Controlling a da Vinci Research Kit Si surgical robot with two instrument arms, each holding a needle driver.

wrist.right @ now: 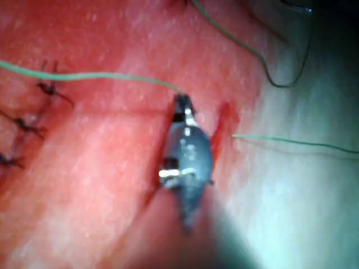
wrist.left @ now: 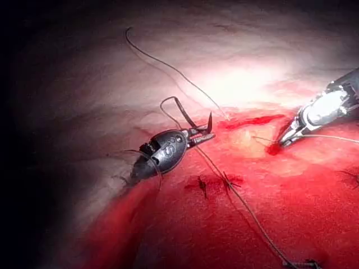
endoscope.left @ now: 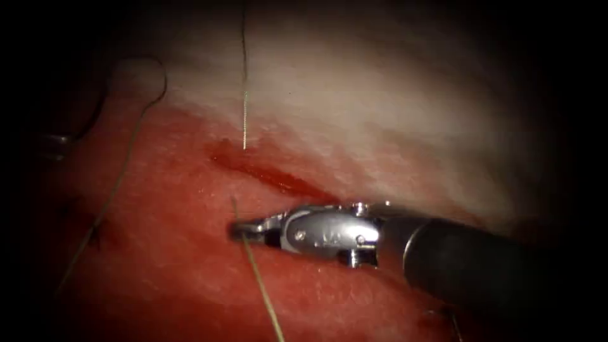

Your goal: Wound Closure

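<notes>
— Thread (endoscope.left: 263, 288) is in the right hand (endoscope.left: 244, 231), see? Its two tips are pressed together on it. They touch the tissue (endoscope.left: 190, 266) just beside the cut (endoscope.left: 272, 177).

— Where is the needle?

— The left hand (wrist.left: 205, 135) has it, I think. It is pinching a dark bent thing, and that looks like the needle (wrist.left: 185, 112). I cannot tell where along its bend. The needle is up off the tissue, not stuck in it.

— Is the left hand by the cut too?

— Near one end of it, apart from the right hand.

— And those little dark knots?

— Stitches (wrist.left: 227, 180), on the red part of the tissue. Red fluid (endoscope.left: 285, 182) sits in the cut.
</notes>
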